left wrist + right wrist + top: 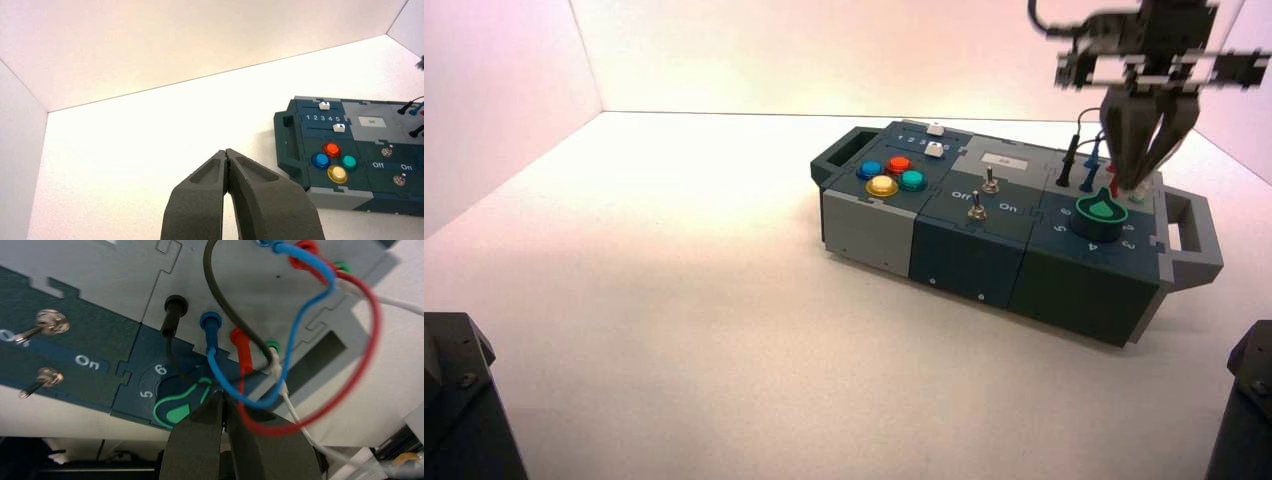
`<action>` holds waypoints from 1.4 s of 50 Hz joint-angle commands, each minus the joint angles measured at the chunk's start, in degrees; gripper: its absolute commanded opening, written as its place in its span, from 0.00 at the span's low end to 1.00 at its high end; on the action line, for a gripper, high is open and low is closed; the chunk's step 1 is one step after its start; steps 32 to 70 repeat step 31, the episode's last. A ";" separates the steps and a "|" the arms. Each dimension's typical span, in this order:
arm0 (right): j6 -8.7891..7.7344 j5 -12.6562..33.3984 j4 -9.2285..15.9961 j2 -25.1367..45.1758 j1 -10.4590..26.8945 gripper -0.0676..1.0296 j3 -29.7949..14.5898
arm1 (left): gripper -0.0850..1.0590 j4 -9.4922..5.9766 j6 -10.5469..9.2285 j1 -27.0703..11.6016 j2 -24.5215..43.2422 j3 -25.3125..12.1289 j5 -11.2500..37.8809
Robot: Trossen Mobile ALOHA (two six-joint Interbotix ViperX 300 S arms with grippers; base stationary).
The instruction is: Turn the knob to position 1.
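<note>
The knob [1098, 216] is a dark-green dial with a mint teardrop pointer, at the right end of the box [964, 255]. Its pointer tip faces the far side, toward the plugs. In the right wrist view the knob [178, 405] lies by the printed digits 6 [160, 370] and 5 [146, 393]. Digit 1 is hidden behind wires and fingers. My right gripper [1132, 187] is shut and empty. It hangs just above the knob's far right edge, tips [223, 398] among the wire loops. My left gripper [227, 152] is shut and empty, held back left of the box.
Black [172, 315], blue [210, 327], red [240, 342] and green [272, 346] plugs with looping wires stand just behind the knob. Two metal toggle switches [982, 195] sit mid-box. Coloured push buttons [891, 175] and white sliders [935, 140] are at the left end. A handle [1196, 235] sticks out right.
</note>
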 commanded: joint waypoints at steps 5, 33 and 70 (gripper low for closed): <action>-2.29 -0.70 -0.09 -11.51 0.26 0.04 0.09 | 0.05 0.00 0.26 -0.35 0.53 -0.70 -0.88; -8.00 -6.33 0.88 -28.56 0.70 0.04 9.14 | 0.05 0.00 0.26 0.70 0.79 0.09 -1.58; -8.00 -6.33 0.88 -28.56 0.70 0.04 9.14 | 0.05 0.00 0.26 0.70 0.79 0.09 -1.58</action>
